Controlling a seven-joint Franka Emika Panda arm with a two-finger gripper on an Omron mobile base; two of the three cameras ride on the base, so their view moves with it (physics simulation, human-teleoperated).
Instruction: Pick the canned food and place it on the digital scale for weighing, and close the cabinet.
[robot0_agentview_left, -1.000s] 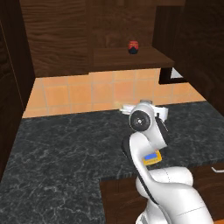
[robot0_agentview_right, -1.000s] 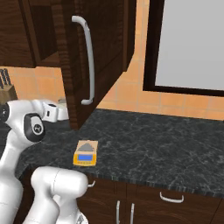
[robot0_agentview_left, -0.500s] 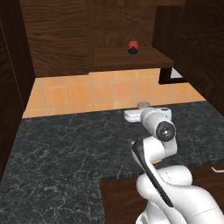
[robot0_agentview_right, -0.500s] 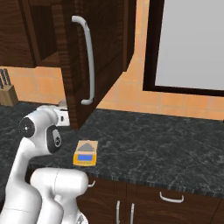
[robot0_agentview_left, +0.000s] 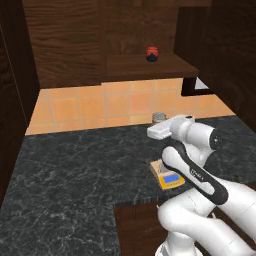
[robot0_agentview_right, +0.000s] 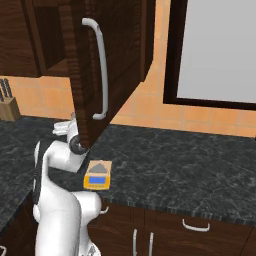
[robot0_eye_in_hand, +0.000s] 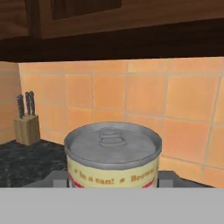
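Showing, from largest to smallest: dark marbled counter (robot0_agentview_left: 75, 175) across the lower half of both base views, backed by an orange tiled wall (robot0_agentview_left: 100, 107); dark brown cabinet (robot0_agentview_right: 112, 55) at 12 o'clock in the right base view, door swung open toward the camera, long silver bar handle (robot0_agentview_right: 101, 70) running vertically down its face; inside, seen in the left base view, a wooden shelf (robot0_agentview_left: 150, 65) bearing a small red-and-black jar (robot0_agentview_left: 152, 53) at 12 o'clock. White arm bent over the counter, hand levelled toward the tiled wall. Gripper (robot0_eye_in_hand: 113, 178) open at the canned food (robot0_eye_in_hand: 113, 159), tin upright between the jaws, grey ring-pull top and pale red-striped label at 6 o'clock in the hand view, tin standing on the counter; the same grey top (robot0_agentview_left: 159, 118) just visible beyond the hand in the left base view, at 12 o'clock of the scale. Digital scale (robot0_agentview_right: 98, 175) lying flat on the counter near its front edge, yellow-orange body, grey plate and blue display, partly hidden under the forearm in the left base view (robot0_agentview_left: 167, 176), plate bare. Knife block (robot0_agentview_right: 8, 105) at 9 o'clock in the right base view, standing against the tiles (robot0_eye_in_hand: 26, 127).
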